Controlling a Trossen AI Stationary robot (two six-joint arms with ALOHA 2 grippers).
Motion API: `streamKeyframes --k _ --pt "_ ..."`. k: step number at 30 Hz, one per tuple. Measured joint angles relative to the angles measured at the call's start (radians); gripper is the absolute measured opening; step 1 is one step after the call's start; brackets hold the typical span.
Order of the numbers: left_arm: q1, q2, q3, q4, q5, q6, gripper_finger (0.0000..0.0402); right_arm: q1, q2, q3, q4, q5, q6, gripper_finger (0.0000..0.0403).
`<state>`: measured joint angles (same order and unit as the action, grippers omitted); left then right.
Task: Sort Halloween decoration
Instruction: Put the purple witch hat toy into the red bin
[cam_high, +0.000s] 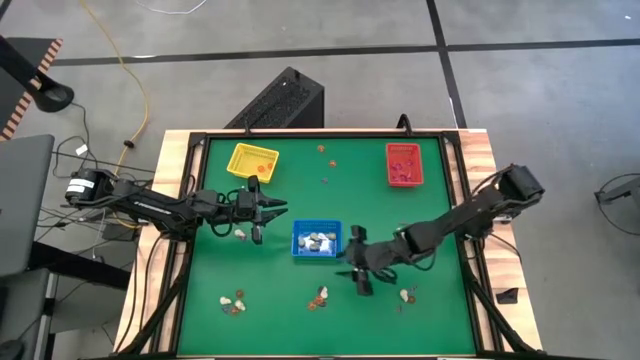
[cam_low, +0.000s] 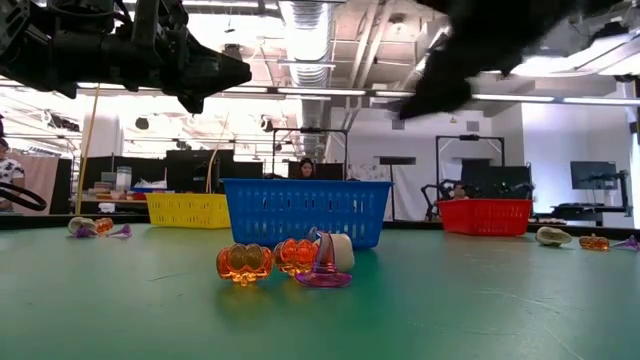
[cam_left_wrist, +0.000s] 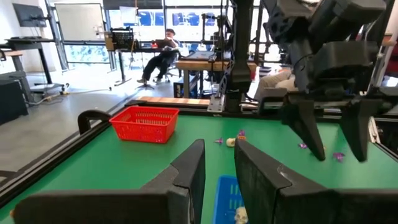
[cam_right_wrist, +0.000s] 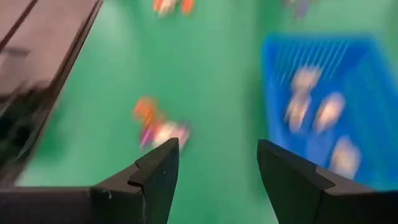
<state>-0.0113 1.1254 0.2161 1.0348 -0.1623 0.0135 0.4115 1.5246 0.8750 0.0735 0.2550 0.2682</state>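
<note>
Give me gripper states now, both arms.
Left gripper: fingers slightly apart, nothing visible between them, beside the blue tray.
Right gripper: open, empty, above the green mat.

Both arms are dark, near black, built of slim jointed segments with blocky housings at the joints. The left arm (cam_high: 150, 205) carries pale lettering along its forearm, and a dark cable runs beside it. The right arm (cam_high: 470, 215) ends in a boxy black shoulder housing. Each pincer has two flat, matt black fingers (cam_right_wrist: 155, 177) with angular, tapered tips; the left pincer's fingers (cam_left_wrist: 186, 177) look wedge-shaped.
</note>
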Motion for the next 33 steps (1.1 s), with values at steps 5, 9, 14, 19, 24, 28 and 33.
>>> streamKeyframes --k 5,9,14,19,24,28,33 --pt "0.0 0.0 0.0 0.001 0.0 0.0 0.0074 0.091 -0.088 0.0 -0.37 -0.129 0.316 0.0248" --pt "0.0 0.0 0.0 0.001 0.0 -0.001 0.0074 0.183 -0.103 0.0 -0.61 -0.168 0.605 0.0248" --pt "0.0 0.0 0.0 0.0 0.0 -0.001 0.0074 0.289 -0.098 -0.001 -0.723 -0.208 0.809 0.0248" --pt "0.0 0.0 0.0 -0.007 0.0 -0.003 0.0074 0.371 -0.097 -0.001 -0.762 -0.206 0.895 0.0248" --pt "0.0 0.0 0.0 -0.007 0.0 -0.001 0.0074 0.403 -0.097 -0.006 -0.89 -0.182 0.985 0.0248" --pt "0.0 0.0 0.0 -0.008 0.0 -0.002 0.0074 0.397 -0.097 -0.051 -0.902 -0.182 0.985 0.0248" --pt "0.0 0.0 0.0 -0.012 -0.001 -0.007 0.0074 0.377 -0.097 -0.082 -0.898 -0.191 0.981 0.0248"
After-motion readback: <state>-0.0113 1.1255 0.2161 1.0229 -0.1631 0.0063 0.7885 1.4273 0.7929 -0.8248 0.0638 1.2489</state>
